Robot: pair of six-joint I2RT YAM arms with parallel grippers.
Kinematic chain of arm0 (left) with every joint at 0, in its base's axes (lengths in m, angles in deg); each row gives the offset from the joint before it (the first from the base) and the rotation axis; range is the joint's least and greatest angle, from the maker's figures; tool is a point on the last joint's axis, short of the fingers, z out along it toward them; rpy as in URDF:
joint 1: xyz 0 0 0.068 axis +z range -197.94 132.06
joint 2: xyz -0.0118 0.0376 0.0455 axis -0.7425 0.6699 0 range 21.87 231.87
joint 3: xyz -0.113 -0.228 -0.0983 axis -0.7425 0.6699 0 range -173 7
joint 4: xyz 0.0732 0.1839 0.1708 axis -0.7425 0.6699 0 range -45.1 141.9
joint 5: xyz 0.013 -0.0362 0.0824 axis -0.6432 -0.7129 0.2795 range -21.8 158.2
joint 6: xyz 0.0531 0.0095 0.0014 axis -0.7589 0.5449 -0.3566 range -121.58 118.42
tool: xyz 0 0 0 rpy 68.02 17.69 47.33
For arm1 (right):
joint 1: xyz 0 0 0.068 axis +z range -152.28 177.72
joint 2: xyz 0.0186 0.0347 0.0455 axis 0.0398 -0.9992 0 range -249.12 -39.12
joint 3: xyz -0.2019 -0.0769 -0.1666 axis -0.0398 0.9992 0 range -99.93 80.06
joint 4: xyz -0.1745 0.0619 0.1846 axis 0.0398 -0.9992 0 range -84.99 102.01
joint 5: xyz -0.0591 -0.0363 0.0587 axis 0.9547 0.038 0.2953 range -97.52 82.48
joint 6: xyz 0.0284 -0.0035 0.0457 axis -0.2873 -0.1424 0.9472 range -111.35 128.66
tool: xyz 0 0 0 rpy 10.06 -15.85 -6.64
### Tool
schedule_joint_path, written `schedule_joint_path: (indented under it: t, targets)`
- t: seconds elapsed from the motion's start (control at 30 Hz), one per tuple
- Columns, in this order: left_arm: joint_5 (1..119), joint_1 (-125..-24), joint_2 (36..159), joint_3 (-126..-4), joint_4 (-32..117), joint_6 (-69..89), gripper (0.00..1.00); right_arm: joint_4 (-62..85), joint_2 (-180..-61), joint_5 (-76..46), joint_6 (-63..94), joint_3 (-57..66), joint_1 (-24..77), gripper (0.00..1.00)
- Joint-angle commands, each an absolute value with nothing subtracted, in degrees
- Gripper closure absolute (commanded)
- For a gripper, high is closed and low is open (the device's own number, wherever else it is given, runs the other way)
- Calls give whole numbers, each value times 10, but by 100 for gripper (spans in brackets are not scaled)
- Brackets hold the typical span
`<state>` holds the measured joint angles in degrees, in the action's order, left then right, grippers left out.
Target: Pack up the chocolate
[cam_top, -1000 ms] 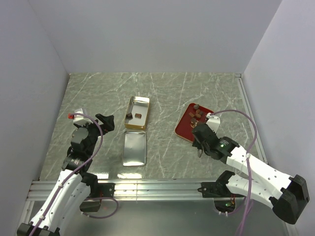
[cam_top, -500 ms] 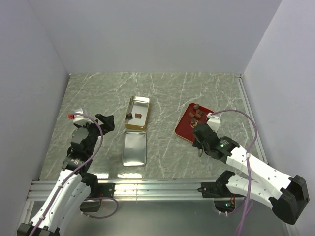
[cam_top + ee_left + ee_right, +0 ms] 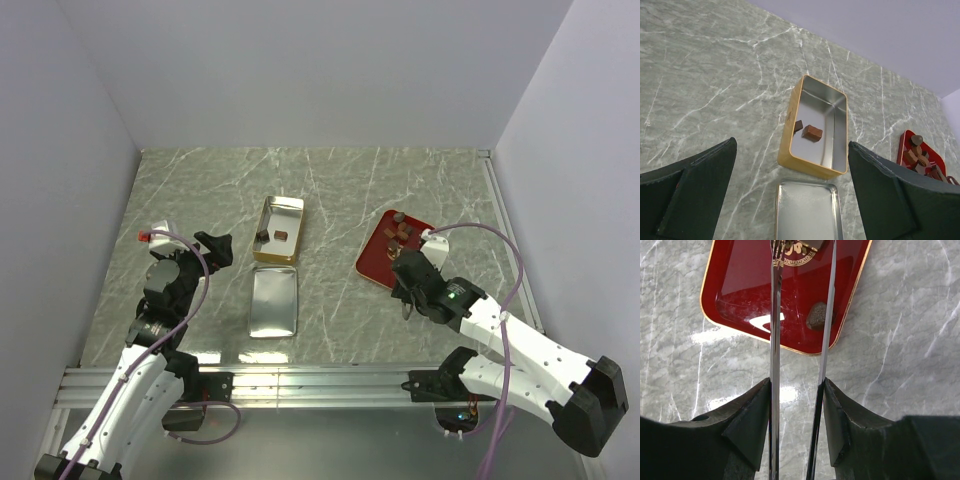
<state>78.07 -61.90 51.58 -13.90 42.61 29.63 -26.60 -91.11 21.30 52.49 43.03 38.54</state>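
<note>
1. A grey-green marbled bench (image 3: pixel 200 190) lies between plain white walls (image 3: pixel 300 80). It carries a gold tin (image 3: pixel 262 230), with its lid (image 3: pixel 273 303) at the tin's 6 o'clock and a red tray (image 3: pixel 375 260) at its 3 o'clock.
2. The chocolate (image 3: pixel 403 231) is split. Most is clustered at the tray's far end, one dark lump sits by the tray's near rim, and two pieces lie inside the tin.
3. Over the last second almost nothing changes. The right arm holds still, the left arm stays put, and the tin keeps its two pieces.
4. The right claw (image 3: pixel 796 385) stands half closed, clamped on tweezers (image 3: pixel 773 340) whose blades reach out over the tray. Their tips run off the wrist view, so I cannot tell whether they carry a piece.
5. The left claw (image 3: pixel 215 247) hangs wide and empty at the tin's 9 o'clock.
6. This looks like a pause at the tray, with most of the packing left to do.
</note>
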Motion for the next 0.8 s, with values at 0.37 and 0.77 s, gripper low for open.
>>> schedule_joint_path:
  t: [0.37,0.77]
  targets:
    - [769,-620,506,-144,416,301,1,-270,-922,204,529,429,367,47]
    - [768,-620,507,-144,418,301,1,-249,-939,187,506,428,347,49]
